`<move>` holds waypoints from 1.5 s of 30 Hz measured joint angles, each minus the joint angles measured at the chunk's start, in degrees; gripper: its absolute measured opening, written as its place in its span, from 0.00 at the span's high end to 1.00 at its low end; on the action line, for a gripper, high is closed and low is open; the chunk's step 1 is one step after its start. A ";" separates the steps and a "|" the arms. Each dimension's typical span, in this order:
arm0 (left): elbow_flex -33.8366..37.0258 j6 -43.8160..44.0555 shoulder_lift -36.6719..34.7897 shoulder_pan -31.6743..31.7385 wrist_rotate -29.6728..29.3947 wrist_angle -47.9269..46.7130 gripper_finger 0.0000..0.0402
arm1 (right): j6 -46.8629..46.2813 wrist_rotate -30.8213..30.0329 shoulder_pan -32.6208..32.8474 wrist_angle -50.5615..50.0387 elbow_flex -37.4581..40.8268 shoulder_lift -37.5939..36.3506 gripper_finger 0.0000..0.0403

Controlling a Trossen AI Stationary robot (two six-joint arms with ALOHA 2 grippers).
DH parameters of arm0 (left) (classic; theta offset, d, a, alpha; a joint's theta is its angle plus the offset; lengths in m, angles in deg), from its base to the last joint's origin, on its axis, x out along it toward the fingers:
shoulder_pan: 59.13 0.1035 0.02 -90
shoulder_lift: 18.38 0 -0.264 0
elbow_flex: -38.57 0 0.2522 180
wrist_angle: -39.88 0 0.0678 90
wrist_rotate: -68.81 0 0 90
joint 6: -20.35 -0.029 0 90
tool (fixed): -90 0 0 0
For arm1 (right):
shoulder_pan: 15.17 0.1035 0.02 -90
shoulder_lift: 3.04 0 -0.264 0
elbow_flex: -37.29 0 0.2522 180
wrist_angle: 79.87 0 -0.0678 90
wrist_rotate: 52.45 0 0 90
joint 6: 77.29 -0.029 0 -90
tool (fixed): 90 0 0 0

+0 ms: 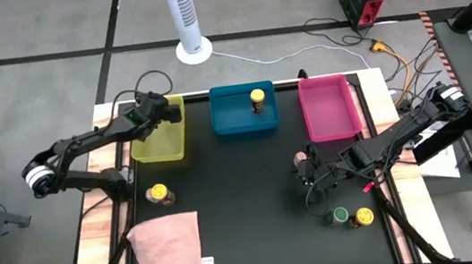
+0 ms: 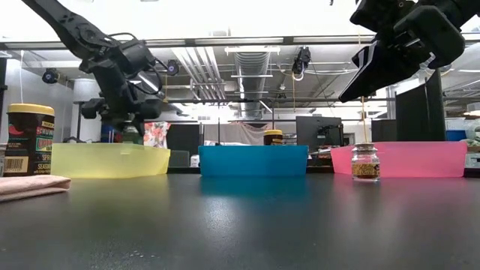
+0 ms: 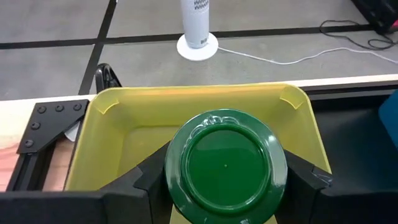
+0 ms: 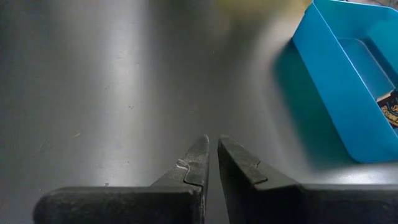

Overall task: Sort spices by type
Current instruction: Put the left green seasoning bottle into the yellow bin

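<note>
Currently my left claw (image 3: pixel 224 186) grips a green-lidded spice jar (image 3: pixel 225 165) above the yellow bin (image 1: pixel 158 134), at the tabletop's (image 1: pixel 245 203) far left. Only the left wrist view shows that lid; the high view hides it beneath my arm. My right claw (image 4: pixel 211 155) is nearly closed on nothing, high over bare tabletop beside the blue bin (image 4: pixel 348 87). The low view shows a jar (image 2: pixel 364 162) standing in front of the pink bin (image 2: pixel 409 159), and print on a large jar (image 2: pixel 28 139) at left, where I read "SEASON". Overhead: a yellow-lidded jar (image 1: pixel 257 101) stands in the blue bin, another (image 1: pixel 161 193) near the pink cloth (image 1: pixel 169 247), and a green (image 1: pixel 340 216) and yellow (image 1: pixel 365 216) pair stand near right.
</note>
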 joint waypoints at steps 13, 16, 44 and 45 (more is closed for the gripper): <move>-1.50 -0.44 6.87 2.40 1.97 5.23 0.55 | -0.15 -0.03 0.00 -0.01 0.02 0.00 0.93; -1.50 -0.44 7.92 3.09 3.13 6.26 0.55 | -0.54 -0.03 0.00 -0.04 0.28 0.00 0.93; -1.50 -2.01 9.05 3.80 5.11 6.67 0.28 | -1.24 -0.01 0.00 0.05 0.72 0.02 0.93; -1.50 -2.11 8.98 3.80 5.11 6.67 0.28 | -1.23 -0.01 0.00 0.07 0.72 0.01 0.93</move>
